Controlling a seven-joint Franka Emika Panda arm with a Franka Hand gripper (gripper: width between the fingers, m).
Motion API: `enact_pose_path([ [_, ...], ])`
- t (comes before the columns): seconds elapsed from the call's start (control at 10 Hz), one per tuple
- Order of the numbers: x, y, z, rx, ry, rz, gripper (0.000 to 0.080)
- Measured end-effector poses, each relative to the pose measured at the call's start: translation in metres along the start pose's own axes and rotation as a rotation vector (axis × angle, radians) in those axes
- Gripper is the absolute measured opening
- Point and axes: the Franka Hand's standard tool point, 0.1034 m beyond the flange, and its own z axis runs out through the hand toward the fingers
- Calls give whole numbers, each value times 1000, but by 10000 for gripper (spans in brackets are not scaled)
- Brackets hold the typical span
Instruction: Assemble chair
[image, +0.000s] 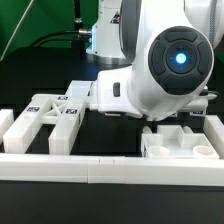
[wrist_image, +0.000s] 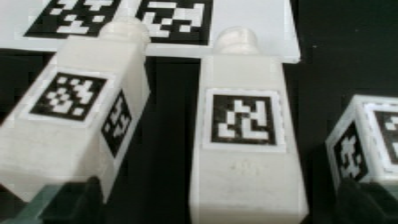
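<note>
Three chunky white chair legs with black-and-white tags lie side by side on the black table in the wrist view: a left one (wrist_image: 80, 110), a middle one (wrist_image: 240, 120) and a right one (wrist_image: 365, 140) cut off by the frame edge. Each of the first two ends in a short round peg. My gripper (wrist_image: 217, 205) is open, its dark blurred fingers (wrist_image: 45, 203) straddling the middle leg without touching it. In the exterior view the arm's bulky white body (image: 165, 65) hides the gripper. Tagged chair pieces (image: 55, 108) show at that view's left.
The marker board (wrist_image: 134, 20) lies just beyond the legs' pegged ends. A white chair piece with round sockets (image: 180, 140) sits at the exterior view's right. A long white border bar (image: 110, 165) runs along the front, with a white block (image: 6, 125) at the left.
</note>
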Motion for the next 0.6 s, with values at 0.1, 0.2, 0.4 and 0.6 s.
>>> enact_pose_path([
  [0.1, 0, -2, 5, -3, -4, -2, 648],
  [0.2, 1, -2, 7, -4, 0, -3, 648],
  [0.4, 1, -3, 13, -5, 7, -5, 648],
  [0.6, 1, -5, 14, -7, 5, -10, 648],
])
